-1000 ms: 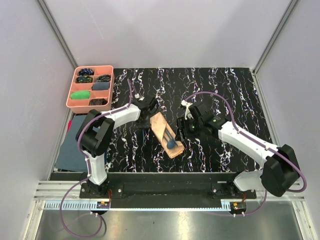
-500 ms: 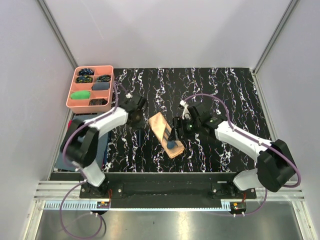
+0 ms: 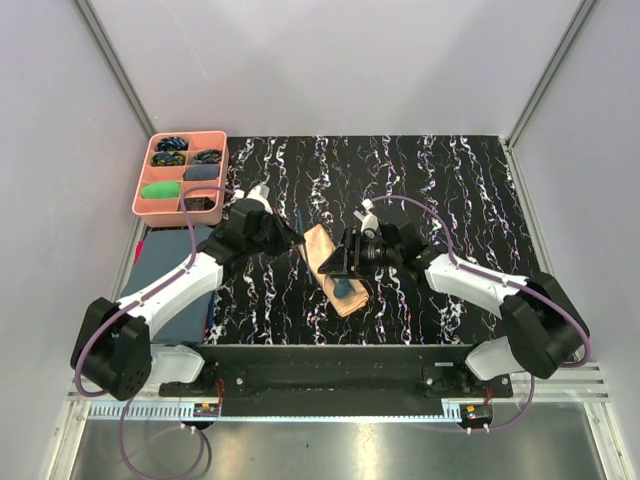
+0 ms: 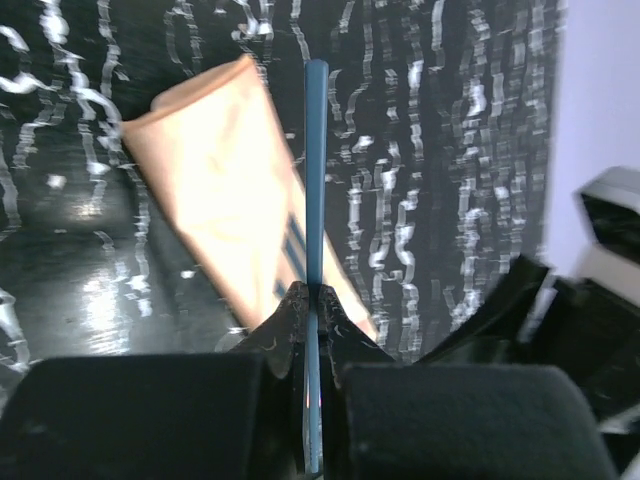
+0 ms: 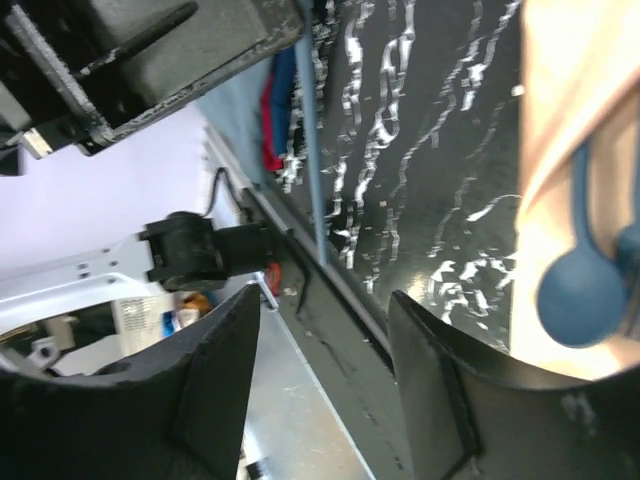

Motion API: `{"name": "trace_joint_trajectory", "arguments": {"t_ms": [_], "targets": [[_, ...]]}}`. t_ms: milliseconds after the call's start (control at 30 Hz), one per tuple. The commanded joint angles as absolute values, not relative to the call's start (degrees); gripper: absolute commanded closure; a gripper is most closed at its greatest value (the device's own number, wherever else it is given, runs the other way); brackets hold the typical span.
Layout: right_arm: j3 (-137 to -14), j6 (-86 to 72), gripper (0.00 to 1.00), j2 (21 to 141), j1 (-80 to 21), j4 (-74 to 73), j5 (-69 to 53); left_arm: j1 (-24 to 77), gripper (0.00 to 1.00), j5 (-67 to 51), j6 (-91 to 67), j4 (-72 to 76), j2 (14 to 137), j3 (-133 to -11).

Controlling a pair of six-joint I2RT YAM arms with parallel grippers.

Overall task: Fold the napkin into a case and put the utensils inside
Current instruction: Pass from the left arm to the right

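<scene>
Black marble-patterned table point(image 3: 450, 180) carries everything you need, with pale walls closing it in. Nearest you, by the left edge, lies a dark blue-grey cloth point(image 3: 165, 295), out of play. Toward the middle sits the case point(image 3: 322, 250), the peach-orange napkin already folded into a narrow layered pouch lying diagonally. A dark blue spoon point(image 3: 343, 290) lies in it, its round bowl showing at the near end.

Your right gripper point(image 5: 325, 305) hovers at the case's right side, fingers spread with nothing between them. Your left gripper point(image 4: 316, 300) is just left of the case's far end, clenched on a slim blue utensil point(image 4: 316, 170). Its shaft juts out on both sides of the fingers, but I cannot tell whether it is a fork or a knife. Beyond, at the far left corner, stands the pink compartment tray point(image 3: 180, 175).

The step in hand looks to be passing this piece to the right gripper, to go into the pouch. The mouth seems to be where the spoon bowl shows, so line the shaft up with the case's long axis before you advance. Bring its tip in low beside the spoon, not onto the top fold. Consider pinning the fabric with the freed left fingers so the shiny cloth does not slide or unfold as you push. Let the right gripper release only once most of the length is inside.
</scene>
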State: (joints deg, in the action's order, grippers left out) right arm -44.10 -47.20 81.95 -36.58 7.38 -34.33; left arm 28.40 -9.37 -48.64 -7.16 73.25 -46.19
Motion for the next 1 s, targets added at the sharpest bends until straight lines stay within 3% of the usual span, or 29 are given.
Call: {"name": "trace_joint_trajectory", "arguments": {"t_ms": [0,233,967], "targets": [[-42.8,-54.2,0.43,82.4,-36.1,20.4,-38.5,28.6,1.0,-13.0,-55.1,4.2,71.5,-45.0],[-42.0,-56.9,0.54,84.7,-36.1,25.6,-41.0,29.4,1.0,-14.7,-56.0,5.8,72.2,-44.3],[-41.1,-56.6,0.64,85.5,-35.4,26.3,-42.5,29.4,1.0,-15.6,-56.9,5.1,69.9,-43.1]]}}
